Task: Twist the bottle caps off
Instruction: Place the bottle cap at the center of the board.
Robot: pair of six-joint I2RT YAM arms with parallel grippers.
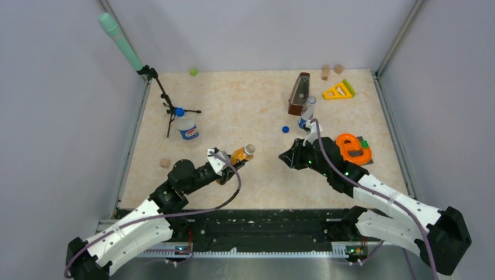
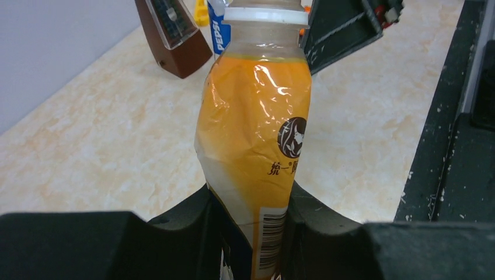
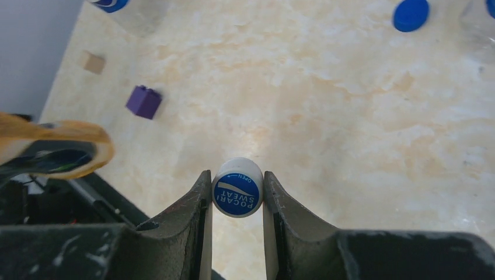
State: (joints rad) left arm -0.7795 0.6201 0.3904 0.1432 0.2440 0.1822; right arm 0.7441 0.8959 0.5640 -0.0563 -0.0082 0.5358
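Right wrist view: the right gripper [image 3: 236, 201] is clamped on the white-blue cap [image 3: 237, 195], one finger pressed against each side of its wall. The cap's printed top, reading POCARI SWEAT, faces the lens, so its short axis runs back along the fingers. It hangs clear of the table [image 3: 327, 116]. The loose blue cap [image 3: 410, 14] lies flat on the table at 1 o'clock from it, close to the frame's upper edge. At 10 o'clock sits the purple cube [image 3: 144, 102], with a wooden block [image 3: 92, 62] beyond it.

Top external view: the left gripper [image 1: 229, 164] squeezes the orange bottle [image 1: 238, 156] around its middle. The bottle's long axis runs toward 2 o'clock, neck leading. Its underside is clear of the table. In the left wrist view the frame cuts the bottle off just above a white collar ring, so its mouth is hidden. From above the neck end is too small to read.

The dark blue cap [image 1: 179, 111] sits on the Pepsi bottle [image 1: 188, 128], at 10 o'clock from the left gripper and just beside the tripod [image 1: 169, 108]. A clear bottle [image 1: 307, 111] stands against the brown metronome [image 1: 299, 93], at 12 o'clock from the right gripper. Its mouth is hard to make out. From above, the right wrist hides the held cap.
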